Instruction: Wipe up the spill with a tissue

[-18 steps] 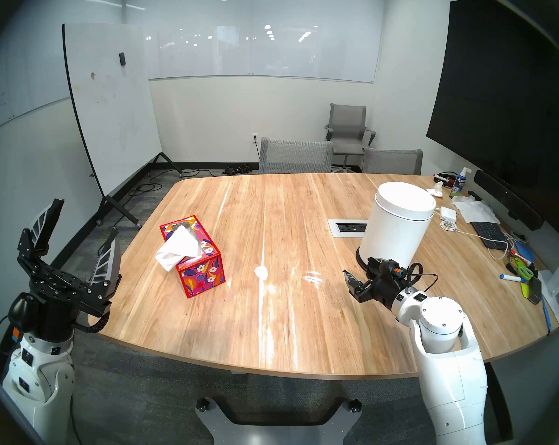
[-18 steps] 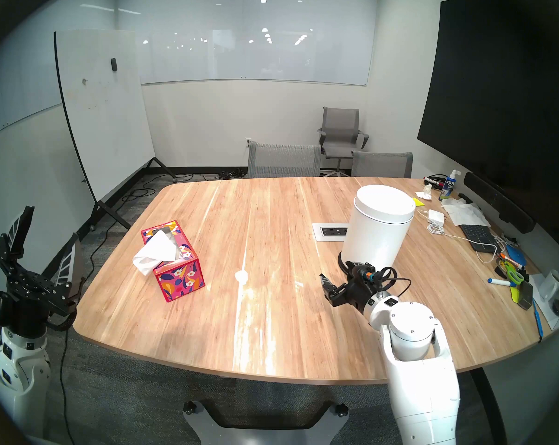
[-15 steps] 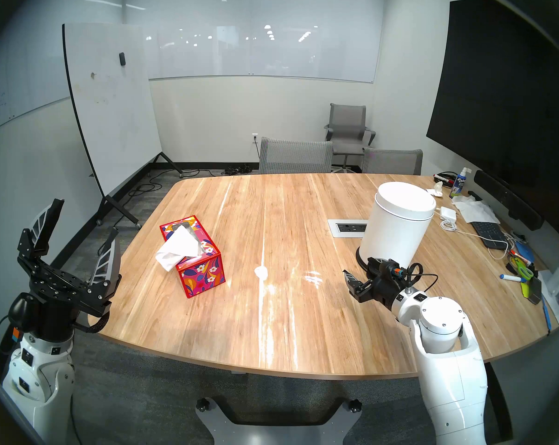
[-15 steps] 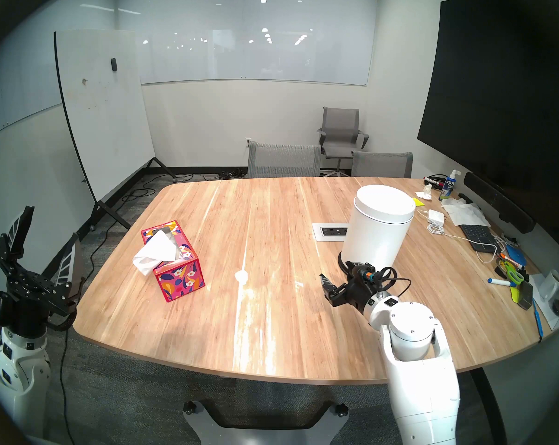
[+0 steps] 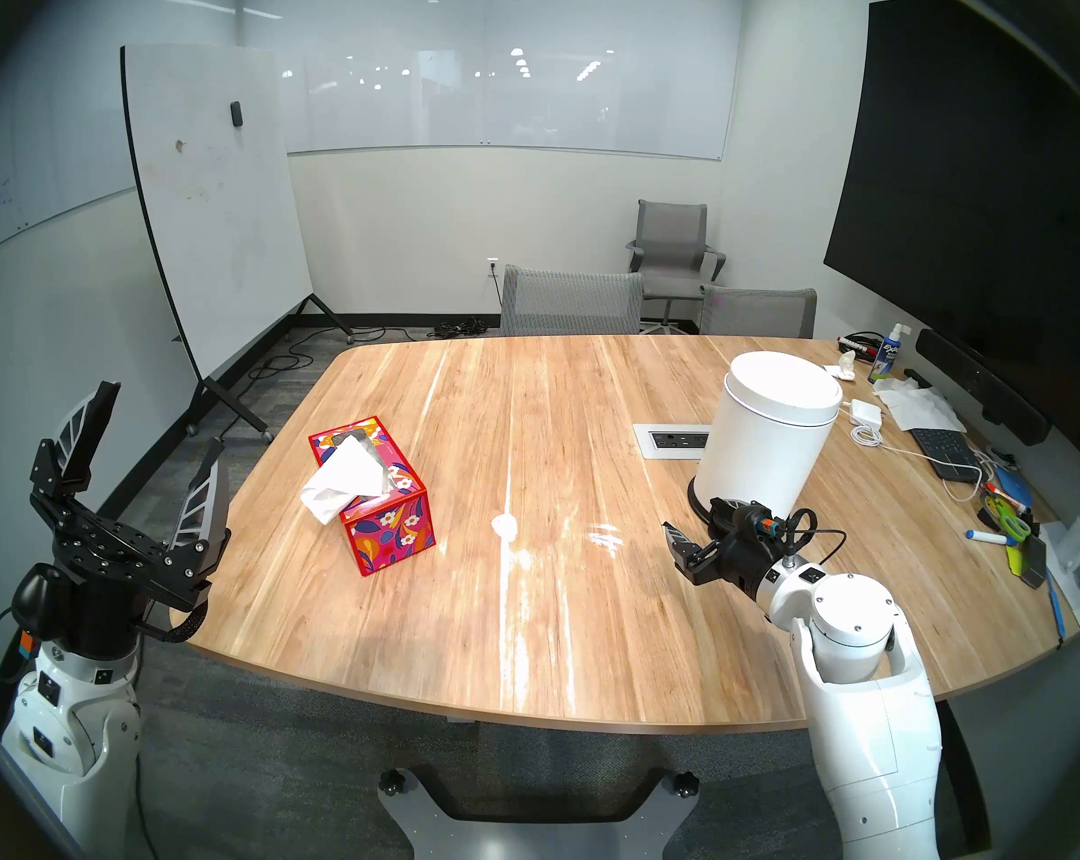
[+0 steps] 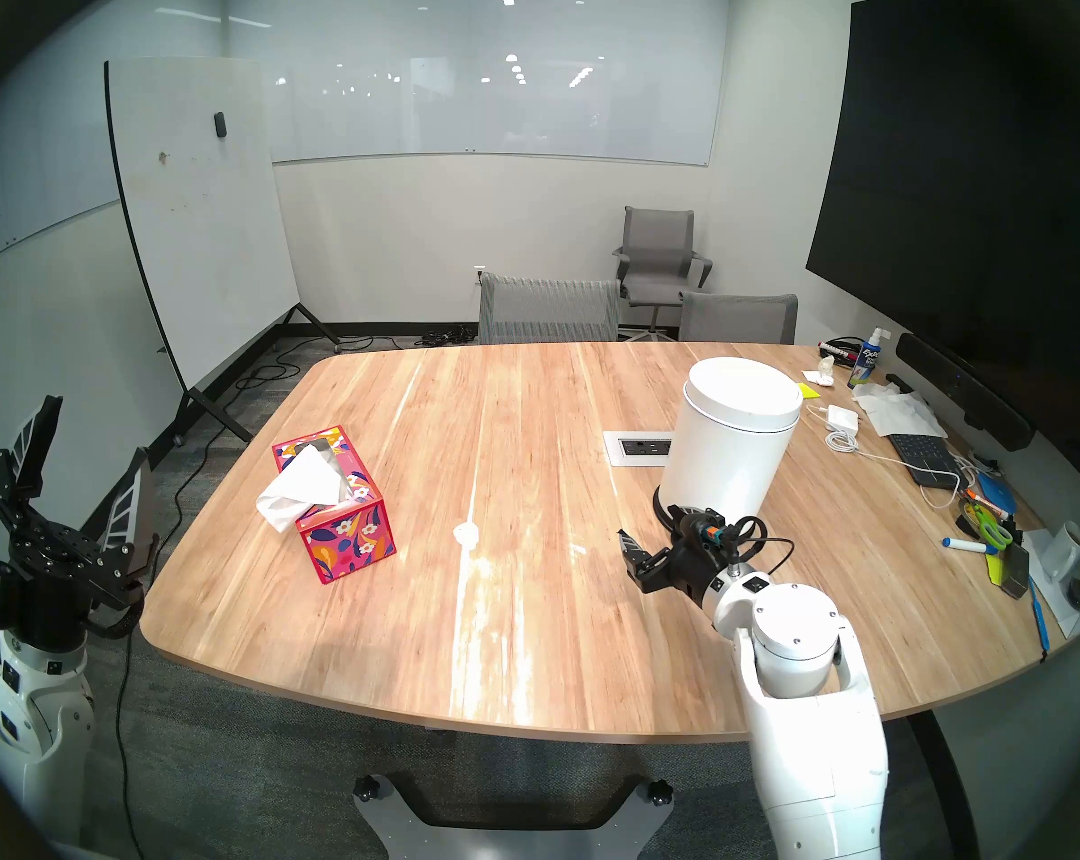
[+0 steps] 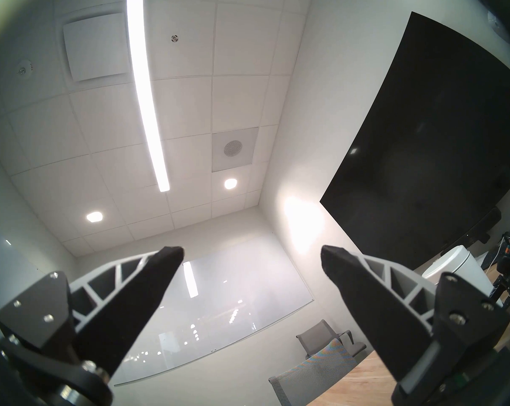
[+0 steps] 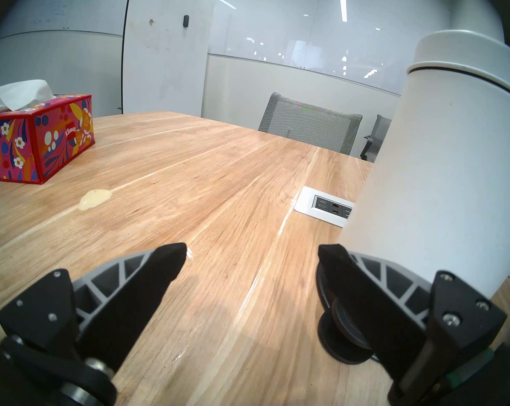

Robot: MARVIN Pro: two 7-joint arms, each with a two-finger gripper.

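Head view: left gripper (image 5: 146, 443) wide open, empty, off the table (image 5: 401, 623); right gripper (image 8: 252, 257) wide open, empty, beside bin (image 5: 767, 430). Spill (image 5: 504, 525) near tissue (image 5: 343, 480).

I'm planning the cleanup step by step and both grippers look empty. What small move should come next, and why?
Probably bring the left gripper down toward the white tissue sticking out of the red floral box. Both it and the right gripper are open and empty, the whitish spill still lies unwiped on the wooden table, and the left gripper, now pointing upward off the table's edge, is nearer the box.
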